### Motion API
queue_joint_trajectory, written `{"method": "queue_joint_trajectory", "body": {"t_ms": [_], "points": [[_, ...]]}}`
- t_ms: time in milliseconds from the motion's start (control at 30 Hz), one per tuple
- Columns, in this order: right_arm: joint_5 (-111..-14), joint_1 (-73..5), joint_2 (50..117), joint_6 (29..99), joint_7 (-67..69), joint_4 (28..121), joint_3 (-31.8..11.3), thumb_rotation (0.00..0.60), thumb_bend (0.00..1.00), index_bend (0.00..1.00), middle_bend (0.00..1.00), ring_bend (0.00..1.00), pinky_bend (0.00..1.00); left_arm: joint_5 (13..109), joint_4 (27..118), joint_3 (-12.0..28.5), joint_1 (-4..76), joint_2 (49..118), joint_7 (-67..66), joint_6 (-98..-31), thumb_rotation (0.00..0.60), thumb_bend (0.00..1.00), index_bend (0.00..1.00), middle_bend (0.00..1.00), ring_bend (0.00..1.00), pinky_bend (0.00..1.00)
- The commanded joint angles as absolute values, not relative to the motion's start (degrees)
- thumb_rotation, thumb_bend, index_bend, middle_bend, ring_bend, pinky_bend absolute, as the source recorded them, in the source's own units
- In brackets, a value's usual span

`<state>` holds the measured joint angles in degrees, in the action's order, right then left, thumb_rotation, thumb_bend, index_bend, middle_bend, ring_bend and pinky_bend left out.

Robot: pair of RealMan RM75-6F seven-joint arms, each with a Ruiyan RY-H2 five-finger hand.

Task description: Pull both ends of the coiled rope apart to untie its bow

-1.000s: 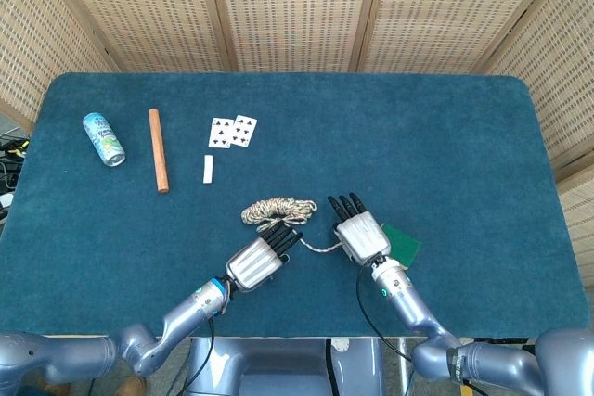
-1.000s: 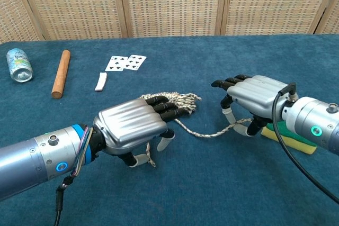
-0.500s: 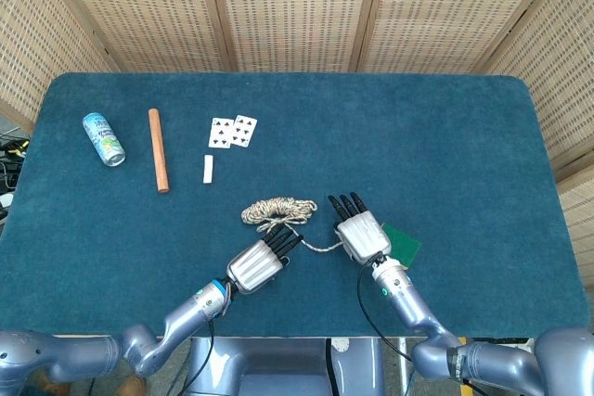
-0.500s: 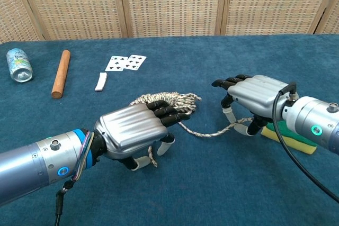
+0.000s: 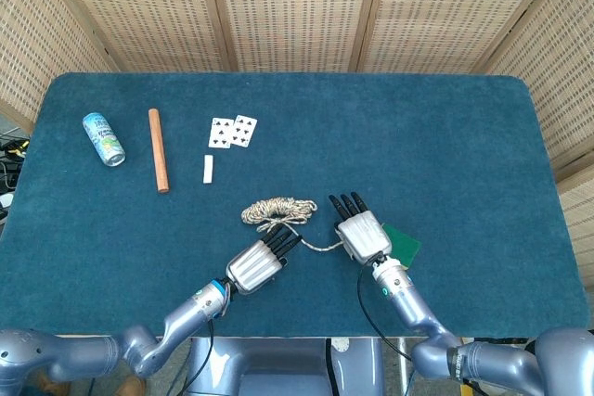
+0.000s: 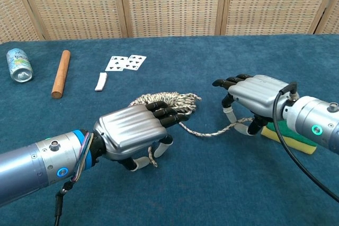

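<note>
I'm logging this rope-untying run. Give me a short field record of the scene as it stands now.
rope: coiled rope mid-table, one strand trailing right
left hand: left hand grips a rope end under its palm
right hand: right hand holds the other end
bow: not yet pulled free
under right hand: green-and-yellow sponge
far left: can, wooden rod, white chalk-like piece, playing cards
</note>
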<state>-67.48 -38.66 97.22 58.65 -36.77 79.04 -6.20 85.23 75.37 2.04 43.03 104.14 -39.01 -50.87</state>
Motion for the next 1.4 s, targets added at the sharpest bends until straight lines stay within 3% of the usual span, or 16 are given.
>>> {"method": "queue_joint_trajectory", "body": {"t_ms": [33, 333, 667, 967, 1400], "points": [[-67.46, -38.64, 97.24, 58.65, -36.74, 79.04, -6.17, 0.6, 0.46, 0.65, 0.0, 0.0, 0.0, 85.02, 75.3, 1.98, 43.1, 104.21, -39.19, -50.93, 0.6, 0.38, 0.55, 0.0, 0.0, 0.0], [-67.53, -38.57, 97.33, 58.78, -36.62, 78.85, -6.04, 0.6, 0.46, 0.65, 0.0, 0.0, 0.0, 84.12, 75.14, 1.64, 43.27, 104.31, -39.68, -51.0, 0.6, 0.39, 0.55, 0.0, 0.0, 0.0], [-67.66, -38.6, 97.57, 58.83, -36.49, 78.66, -6.02, 0.6, 0.46, 0.65, 0.0, 0.0, 0.0, 83.33, 75.27, 1.57, 43.46, 104.19, -40.19, -51.29, 0.6, 0.48, 0.61, 0.0, 0.0, 0.0], [-67.82, -38.54, 97.6, 59.02, -36.21, 78.46, -6.09, 0.6, 0.47, 0.66, 0.0, 0.0, 0.0, 83.01, 76.06, 1.64, 43.41, 103.21, -40.0, -52.1, 0.6, 0.49, 0.64, 0.0, 0.0, 0.0], [-70.8, -38.07, 95.27, 62.15, -35.26, 78.44, -6.81, 0.6, 0.47, 0.66, 0.0, 0.0, 0.0, 84.49, 79.33, 2.03, 38.14, 88.57, -31.07, -62.12, 0.6, 0.49, 0.66, 0.0, 0.0, 0.0]]}}
